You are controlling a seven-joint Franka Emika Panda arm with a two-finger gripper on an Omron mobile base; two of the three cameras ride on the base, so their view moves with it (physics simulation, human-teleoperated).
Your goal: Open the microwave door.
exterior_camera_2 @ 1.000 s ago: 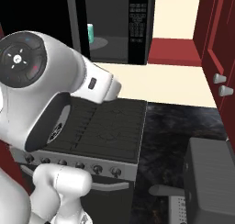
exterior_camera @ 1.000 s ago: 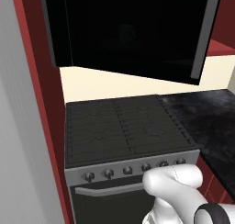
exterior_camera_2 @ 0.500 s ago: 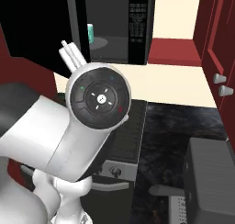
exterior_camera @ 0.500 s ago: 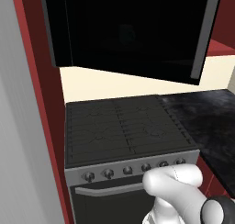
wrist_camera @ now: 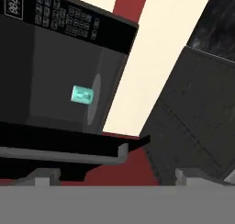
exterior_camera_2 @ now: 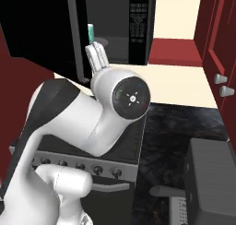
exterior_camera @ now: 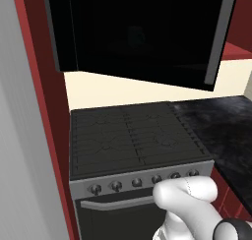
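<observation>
The microwave door [exterior_camera: 142,32] stood swung open above the stove [exterior_camera: 133,140], its grey handle [exterior_camera: 217,37] on the right. The gripper [wrist_camera: 117,177] had its fingertips [wrist_camera: 43,176] wide apart, clamping nothing, near the door's edge.

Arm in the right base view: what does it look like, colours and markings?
The arm is glossy white with rounded, bulbous links and a dark grey panel along one link. A black round joint cap carries small white, green and red marks. In the hand view, the end effector shows two small grey fingertips.
</observation>
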